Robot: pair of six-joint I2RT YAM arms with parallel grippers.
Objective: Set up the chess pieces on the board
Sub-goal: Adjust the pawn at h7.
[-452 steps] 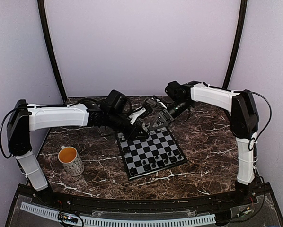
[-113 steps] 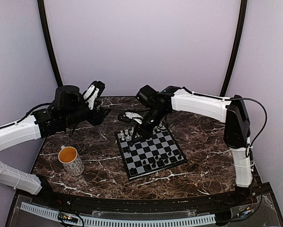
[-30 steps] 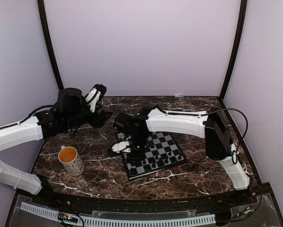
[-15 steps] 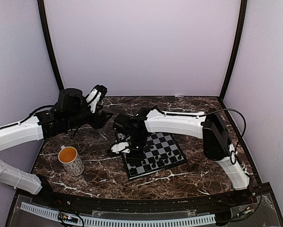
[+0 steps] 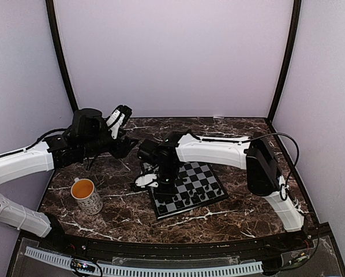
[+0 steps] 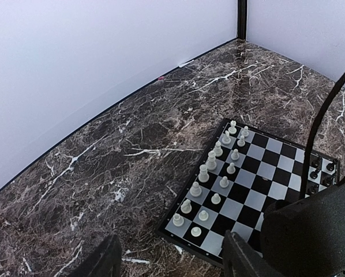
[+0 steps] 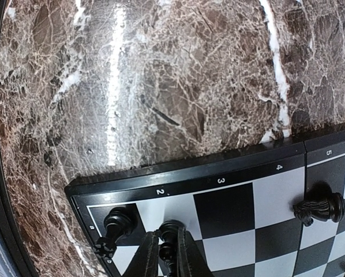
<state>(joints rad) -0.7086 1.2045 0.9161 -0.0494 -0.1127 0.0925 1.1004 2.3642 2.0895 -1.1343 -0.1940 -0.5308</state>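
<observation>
Two rows of white pieces (image 6: 214, 173) stood along the left edge of the board (image 5: 202, 173) in the left wrist view, so that side looked finished. Within the last few seconds the right gripper (image 7: 168, 238) had swung away from those rows to the board's lower-left corner in the top view, and over the final half second it scarcely moved. Its fingers were nearly closed, pinching a black piece (image 7: 169, 227) over the second square of the edge row. A corner piece (image 7: 116, 225), also black, stood just beside it. I judged this a placement about to end, with release and a clean lift the next need. The left gripper (image 5: 119, 114) stayed raised at the upper left of the top view, fingers spread wide, holding nothing.
</observation>
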